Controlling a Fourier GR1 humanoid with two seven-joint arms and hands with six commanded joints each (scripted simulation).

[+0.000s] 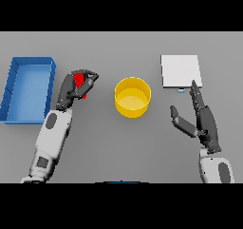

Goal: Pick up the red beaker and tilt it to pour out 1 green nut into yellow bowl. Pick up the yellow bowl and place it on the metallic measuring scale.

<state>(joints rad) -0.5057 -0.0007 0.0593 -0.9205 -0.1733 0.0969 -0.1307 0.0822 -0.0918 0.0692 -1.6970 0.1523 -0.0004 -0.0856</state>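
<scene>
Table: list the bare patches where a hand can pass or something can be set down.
Free: the table below the yellow bowl, between the two arms, and the gap between bowl and scale. Crowded: the strip between the blue tray and the bowl, where the left hand grips the red beaker.

Flat grey surface [118, 147] fills the view edge to edge, evenly lit, soft shadows; blue open-topped tray [14, 88] at far left

Red beaker [83, 86], yellow bowl [132, 97], blue tray [28, 89], pale metallic scale [180, 71], grey table [118, 142].
</scene>
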